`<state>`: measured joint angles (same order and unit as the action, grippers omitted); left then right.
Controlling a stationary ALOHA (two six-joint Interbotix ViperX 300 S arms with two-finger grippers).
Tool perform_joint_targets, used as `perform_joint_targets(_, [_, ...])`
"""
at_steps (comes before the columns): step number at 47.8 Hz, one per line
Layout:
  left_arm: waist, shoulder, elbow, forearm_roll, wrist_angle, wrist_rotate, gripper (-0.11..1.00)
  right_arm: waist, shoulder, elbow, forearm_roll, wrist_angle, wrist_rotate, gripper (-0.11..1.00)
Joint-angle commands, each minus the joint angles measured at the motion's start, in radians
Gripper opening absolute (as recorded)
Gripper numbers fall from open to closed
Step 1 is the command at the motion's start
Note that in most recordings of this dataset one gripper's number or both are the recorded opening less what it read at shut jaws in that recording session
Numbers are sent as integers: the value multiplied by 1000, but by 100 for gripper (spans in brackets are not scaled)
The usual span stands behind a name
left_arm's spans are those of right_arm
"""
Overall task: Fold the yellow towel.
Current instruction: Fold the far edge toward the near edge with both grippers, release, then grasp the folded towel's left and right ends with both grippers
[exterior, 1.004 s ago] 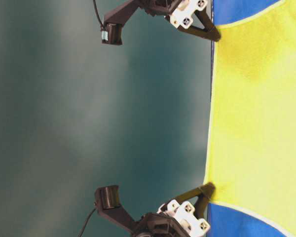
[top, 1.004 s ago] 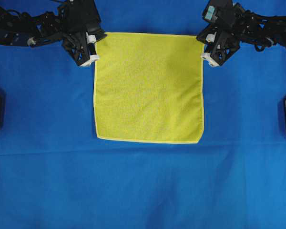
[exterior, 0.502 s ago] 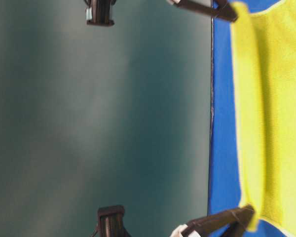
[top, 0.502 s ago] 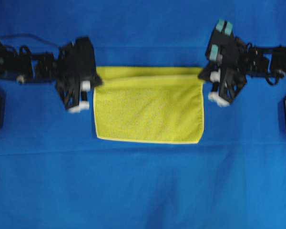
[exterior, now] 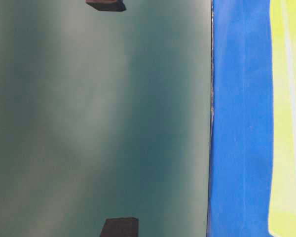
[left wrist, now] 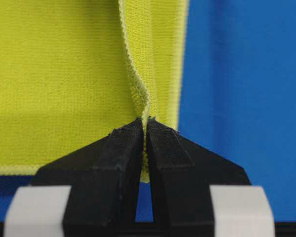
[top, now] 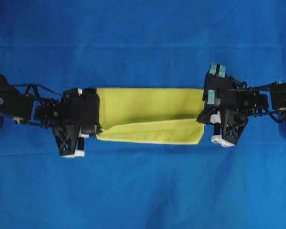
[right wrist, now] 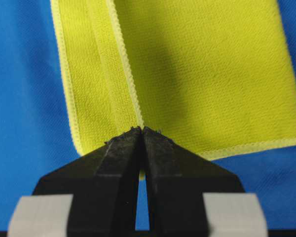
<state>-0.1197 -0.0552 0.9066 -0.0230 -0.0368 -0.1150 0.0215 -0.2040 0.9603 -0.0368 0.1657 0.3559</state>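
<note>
The left hand (left wrist: 144,123) was closed on a corner of the yellow towel (top: 150,114), its two black fingers (left wrist: 118,163) pressed together with the paler hem pinched between the tips. The right hand (right wrist: 141,131) held the opposite corner of the same edge in the same way, fingers shut with only a thin line of hem showing between them. A matched pinch at both ends kept the carried edge taut and straight, so that it could travel as one line rather than sag in the middle.

In the overhead view the left hand (top: 96,128) sat at the towel's left end and the right hand (top: 203,116) at its right end, both low over the blue tabletop (top: 143,191). The towel lay between them as a wide, shallow band in the middle of the tabletop. The upper layer was drawn over the lower one toward the near side. At the left the carried hem nearly met the near hem; at the right it sat farther back, leaving a tapering strip of lower layer exposed. By judgement, the first fold was almost laid, with the right corner needing to come nearer before release.
</note>
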Motion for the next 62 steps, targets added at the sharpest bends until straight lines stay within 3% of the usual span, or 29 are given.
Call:
perform_joint_targets(1, [-18,-2,-26,0,-3,2,1,9,5,-20,3,-6,0,2])
perform_joint_targets(18, [-18,0,-29,0,-3,-2,1,9,28,-31,5,-31,3,2])
perform_joint_targets(23, [-18,-3,-28,-2,-2,0,10,18,31,-35,3,-44,3,4])
perform_joint_targets(32, [-18,-37,-31,0,8,15,52,40,18,-49,3,-20,2,57])
perform_joint_targets(35, [-17,-63,-32,-2,18,20,60,43,0,-55,0,8,0,66])
perform_joint_targets(44, [34,-143,-23,0,38,21,62,15,-75,-55,-51,54,-6,60])
perform_joint_targets(51, [130,-132,-25,0,38,28,62,-83,-77,-46,-83,40,-5,60])
perform_joint_targets(62, [235,-74,-25,0,34,121,62,-209,-12,-31,-135,23,-6,60])
